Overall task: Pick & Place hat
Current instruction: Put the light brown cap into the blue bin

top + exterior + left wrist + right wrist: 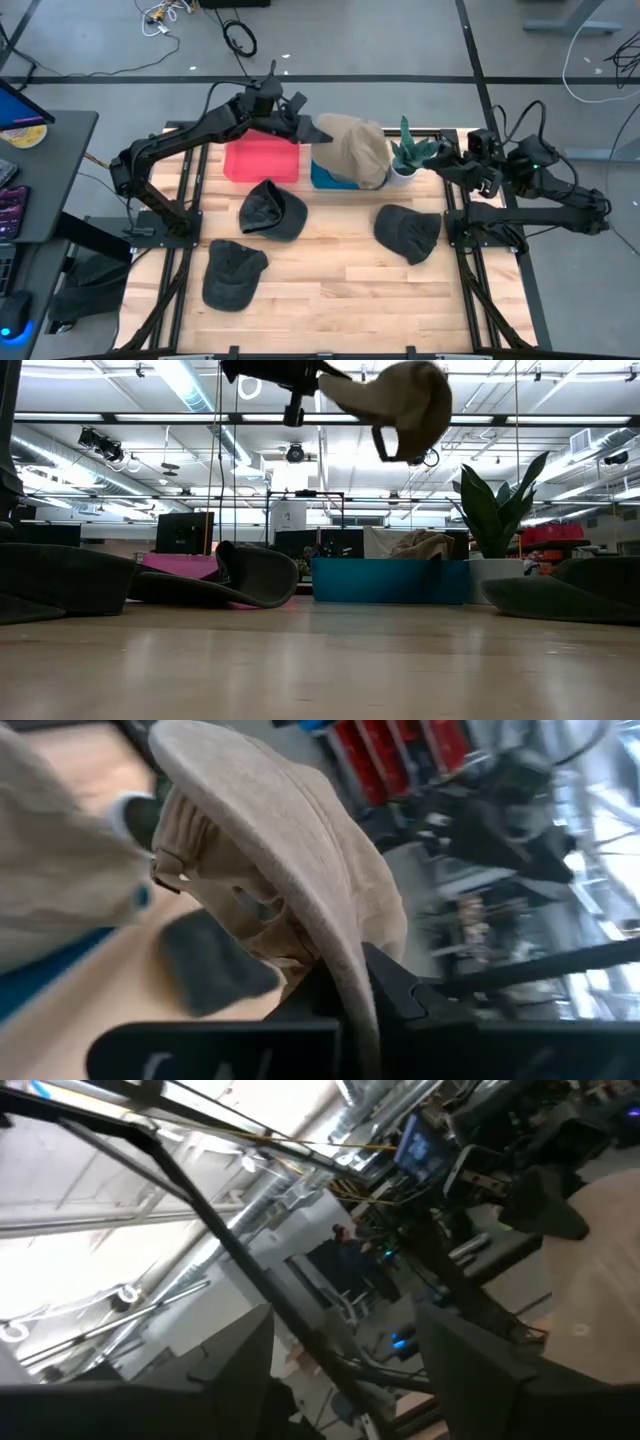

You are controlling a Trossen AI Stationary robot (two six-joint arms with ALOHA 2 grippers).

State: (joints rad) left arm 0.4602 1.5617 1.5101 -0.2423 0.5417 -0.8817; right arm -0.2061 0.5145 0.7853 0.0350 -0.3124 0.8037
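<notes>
Left gripper [308, 127] clamped on tan hat [355, 150], held aloft over blue bin [330, 178], upper centre of high view. Right gripper [447, 160] parked right edge, fingers apart.

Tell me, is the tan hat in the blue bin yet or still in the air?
In the air: the left gripper holds the tan hat above the blue bin.

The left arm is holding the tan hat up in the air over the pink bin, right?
Almost. The left tool does hold the tan hat up in the air, but the high view shows it over the blue bin, not the pink bin.
</notes>
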